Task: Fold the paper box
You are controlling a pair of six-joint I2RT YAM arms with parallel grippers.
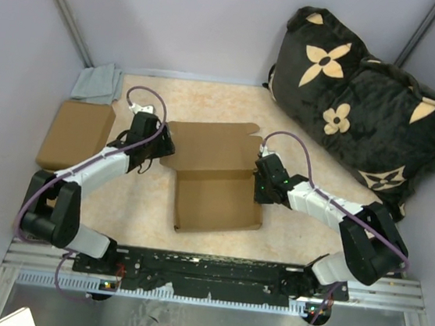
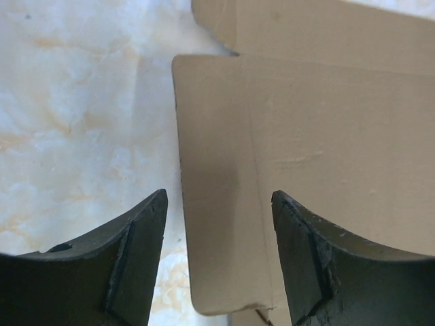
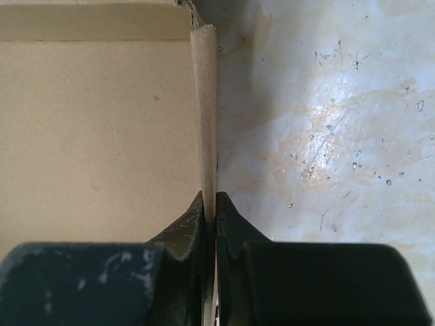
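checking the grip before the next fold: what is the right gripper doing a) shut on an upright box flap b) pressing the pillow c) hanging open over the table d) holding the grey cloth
a: the right wrist view shows the right gripper pinched shut on a thin upright flap of the box.

Overhead check: paper box lies open at mid-table, with an arm at either side.
I see the left gripper at the box's far left corner and the right gripper against its right edge, where the two panels meet; I cannot read either finger gap from above. A brown cardboard block lies well apart to the left, a grey cloth just beyond it. A black flower-patterned cushion leans in the far right corner of the table.
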